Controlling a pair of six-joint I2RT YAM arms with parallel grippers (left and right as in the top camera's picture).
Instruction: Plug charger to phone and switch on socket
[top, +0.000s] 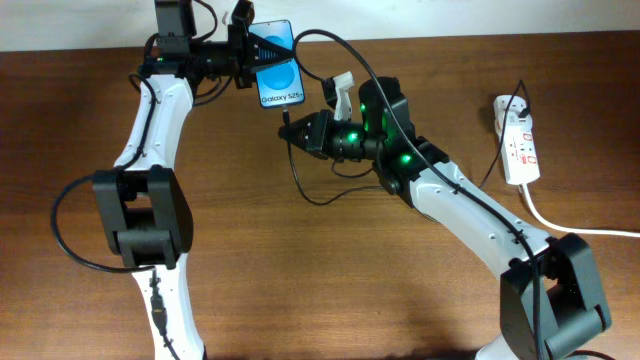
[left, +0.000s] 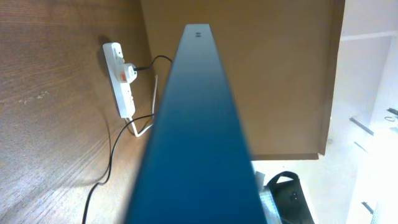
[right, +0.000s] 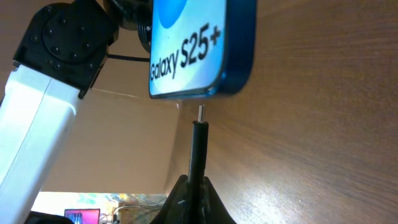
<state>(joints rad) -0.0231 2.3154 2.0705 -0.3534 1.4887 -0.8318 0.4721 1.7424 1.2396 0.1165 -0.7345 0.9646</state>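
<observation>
Surroundings: brown wooden tabletop (top: 300, 290). The socket (top: 518, 142) lies at the right edge, well apart from both grippers. A white plug with a black cable (top: 513, 101) sits in its far end, and a thick white cord (top: 560, 222) trails off to the near right.
Left wrist view: the socket (left: 120, 78) shows far behind the phone's blue edge (left: 196, 124), which fills the middle of the frame.
In the way: a thick robot cable (top: 345, 48) arches from beside the phone's far right corner over the right arm, passing close to the phone's right side. The left arm (right: 43, 106) crowds the left of the right wrist view.
Left gripper (top: 243, 55): clamped on the left side of the phone (top: 276, 68), at the far centre of the tabletop, screen up and tilted.
Right gripper (top: 291, 131): pinched tight on the charger (top: 300, 185) just behind its plug; the thin cable droops in a loop toward the near side.
Plug to phone: in the right wrist view the metal plug tip (right: 200, 113) points at the phone's (right: 199, 50) lower edge, with a narrow gap between them. Whether it lines up with the port cannot be told.
Right gripper to phone: just near-right of it, apart.
</observation>
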